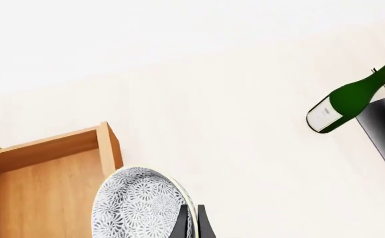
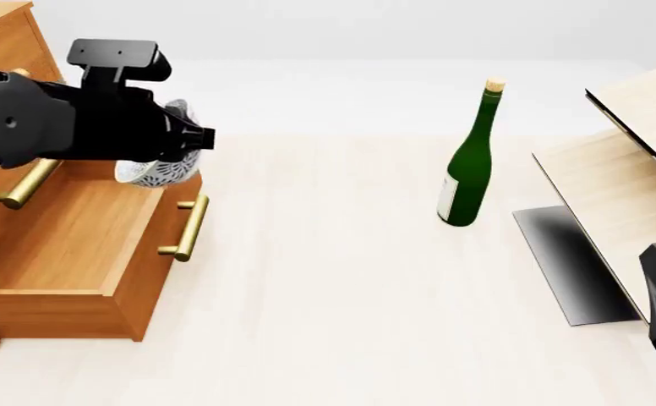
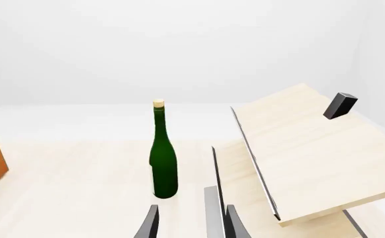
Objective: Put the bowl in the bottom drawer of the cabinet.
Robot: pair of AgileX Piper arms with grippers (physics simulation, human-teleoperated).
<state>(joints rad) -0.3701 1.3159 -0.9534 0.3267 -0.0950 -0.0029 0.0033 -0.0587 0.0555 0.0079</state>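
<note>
Left end effector (image 2: 193, 139) is clamped on the rim of the bowl (image 2: 156, 169), holding it tilted in the air over the far right corner of the bottom drawer (image 2: 63, 233); in the left wrist view a dark finger (image 1: 179, 224) sits against the bowl's edge with the drawer's wooden wall just beside it. The drawer is pulled out of the cabinet (image 2: 1, 38) at the left edge of the surface (image 2: 328, 279), interior exposed, brass bar handle (image 2: 185, 227) on its front. A second brass handle (image 2: 21, 184) shows on the cabinet above it. Right end effector (image 3: 189, 223) has fingers apart, gripping nothing, parked near the right front corner of the surface. Green bottle (image 2: 470, 161) stands upright right of centre, well apart from the bowl. Pale wood panels with dark edging (image 2: 632, 161) lean along the right edge.
</note>
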